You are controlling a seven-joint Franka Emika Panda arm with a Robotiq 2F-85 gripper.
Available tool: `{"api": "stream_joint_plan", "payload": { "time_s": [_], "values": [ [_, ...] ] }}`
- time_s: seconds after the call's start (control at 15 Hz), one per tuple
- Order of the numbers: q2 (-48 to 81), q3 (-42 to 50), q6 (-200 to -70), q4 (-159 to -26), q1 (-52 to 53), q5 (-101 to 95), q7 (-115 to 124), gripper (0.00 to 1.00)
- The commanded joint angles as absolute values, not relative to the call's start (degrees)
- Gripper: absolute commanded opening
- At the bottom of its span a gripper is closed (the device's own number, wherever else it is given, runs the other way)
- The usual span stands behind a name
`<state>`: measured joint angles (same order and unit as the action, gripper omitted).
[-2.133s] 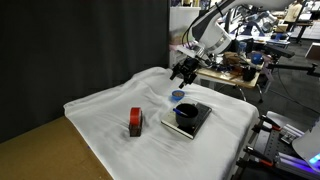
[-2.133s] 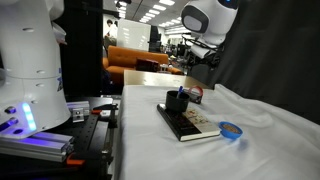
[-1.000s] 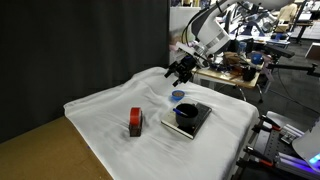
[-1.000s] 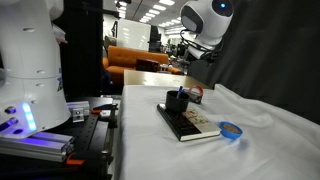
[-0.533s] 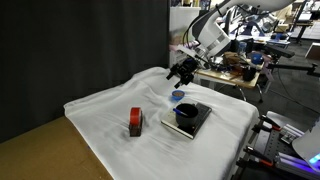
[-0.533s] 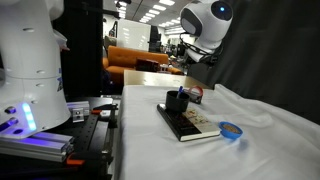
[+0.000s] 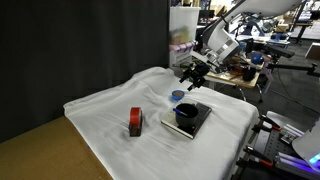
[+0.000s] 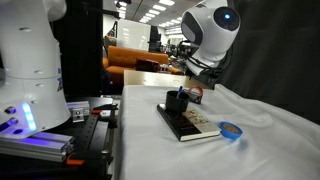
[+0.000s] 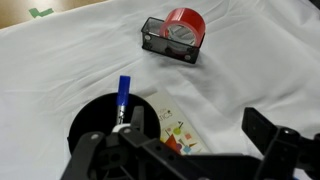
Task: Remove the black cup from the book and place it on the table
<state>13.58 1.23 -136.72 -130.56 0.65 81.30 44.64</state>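
The black cup [image 7: 185,114] stands on the book [image 7: 198,120] on the white-draped table [image 7: 100,108]; both also show in an exterior view, cup [image 8: 177,102] on book [image 8: 197,125]. A blue pen [image 9: 123,98] sticks out of the cup. In the wrist view the cup [image 9: 95,122] is a dark round at lower left, with the book's light printed cover [image 9: 172,125] beside it. My gripper [image 7: 196,73] hangs above and just behind the book, apart from the cup. Its fingers [image 9: 200,135] are spread wide and empty. It also shows in an exterior view [image 8: 201,70].
A roll of red tape in a black holder [image 7: 135,121] stands on the cloth left of the book, also in the wrist view [image 9: 175,37]. A blue round bowl [image 7: 177,97] lies behind the book, also in an exterior view [image 8: 231,130]. The bare wooden table edge [image 7: 40,150] shows at front left. Equipment racks stand beside the table.
The arm has swung sideways and down a little over the last second, keeping the gripper high near the book. Cup and book have not moved.
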Motion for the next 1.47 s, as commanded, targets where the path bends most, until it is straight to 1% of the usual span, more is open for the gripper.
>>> {"api": "stream_joint_plan", "payload": {
  "time_s": [0.0,0.87,1.0,1.4],
  "values": [
    [11.08,2.45,-134.49,-134.19,-0.74,81.92,42.32,1.00],
    [8.45,3.40,-133.41,-141.70,-0.90,81.83,43.44,1.00],
    [10.12,3.34,-134.53,-140.63,-0.60,81.11,43.59,1.00],
    [9.92,3.33,-134.53,-140.87,-0.61,81.11,43.63,1.00]
  ]
}}
